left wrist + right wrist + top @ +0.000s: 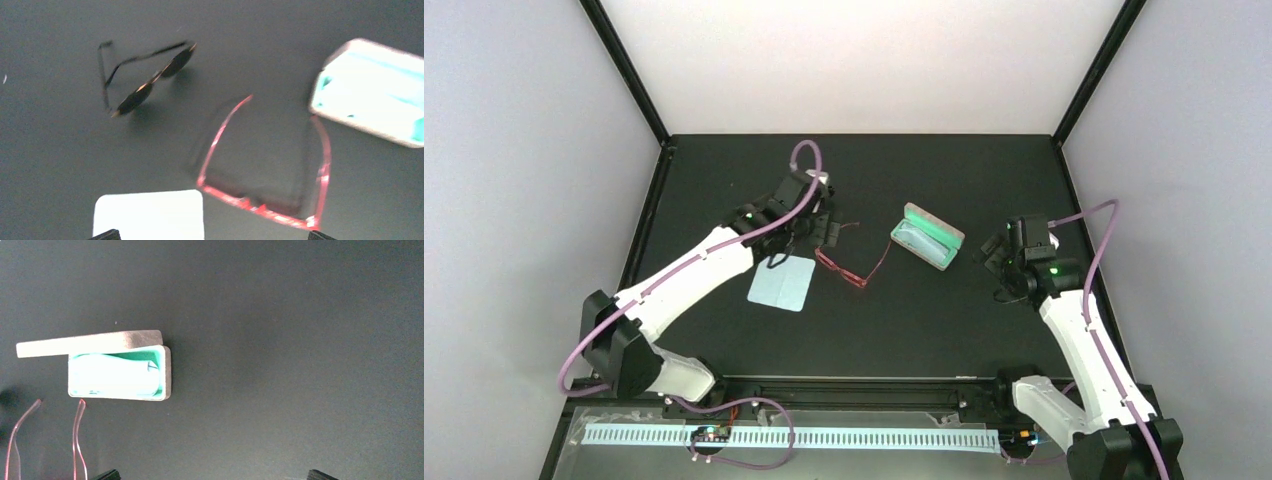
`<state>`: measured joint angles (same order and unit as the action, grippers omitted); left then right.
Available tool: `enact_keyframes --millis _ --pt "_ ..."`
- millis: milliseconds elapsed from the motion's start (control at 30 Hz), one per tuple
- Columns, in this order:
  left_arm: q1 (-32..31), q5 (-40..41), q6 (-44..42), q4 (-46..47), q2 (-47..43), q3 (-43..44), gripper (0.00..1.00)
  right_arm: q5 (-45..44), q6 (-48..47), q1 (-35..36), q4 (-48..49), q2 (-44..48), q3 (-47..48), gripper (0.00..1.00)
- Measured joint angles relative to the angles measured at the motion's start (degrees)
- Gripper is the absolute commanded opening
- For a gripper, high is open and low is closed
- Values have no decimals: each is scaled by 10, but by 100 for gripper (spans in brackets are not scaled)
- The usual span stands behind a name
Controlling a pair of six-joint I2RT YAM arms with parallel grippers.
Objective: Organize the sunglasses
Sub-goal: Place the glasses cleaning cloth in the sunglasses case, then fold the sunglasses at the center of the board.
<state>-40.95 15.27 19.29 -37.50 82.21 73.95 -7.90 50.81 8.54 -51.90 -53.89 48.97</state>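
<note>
Your left claw [212,235] stands wide open with nothing between its fingertips. It hangs over the table [924,330], and the front of the sunglasses [265,200] lies just ahead of it. Your right claw [214,475] is also spread wide and empty, and sits well off to the right of the case [117,375].

The red-framed sunglasses rest flat on the table between the pale cloth [150,215] and the case, close to the cloth's corner. Both arms are unfolded and point toward the case, and the right wrist view shows their tips just short of it. The case is open with its lid raised. Its mint interior is washed out by glare, so you cannot tell whether something pale already lies inside. The black dark-lensed pair [145,80] stands further out, apart from the red pair, with its arms open too.

By my reading you are near the start. Nothing is gripped, the sunglasses are neither folded nor stowed, and the case has yet to be closed. You have still to grasp the frame, fold the arms, seat the pair in the case and close the lid.
</note>
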Motion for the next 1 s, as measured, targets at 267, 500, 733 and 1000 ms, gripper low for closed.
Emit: enact_keyframes --millis 267,500,733,1000 --pt "103 -61 8 -18 -9 -102 86 11 -14 0 0 7 -22 100" --pt "111 -117 -17 -19 50 -84 70 35 -24 0 -2 9 -42 100" --pt "116 -146 -40 -20 169 4 56 66 -28 0 -9 15 -67 100" --pt "133 -164 -73 -32 275 102 40 87 -34 0 -9 14 -70 100"
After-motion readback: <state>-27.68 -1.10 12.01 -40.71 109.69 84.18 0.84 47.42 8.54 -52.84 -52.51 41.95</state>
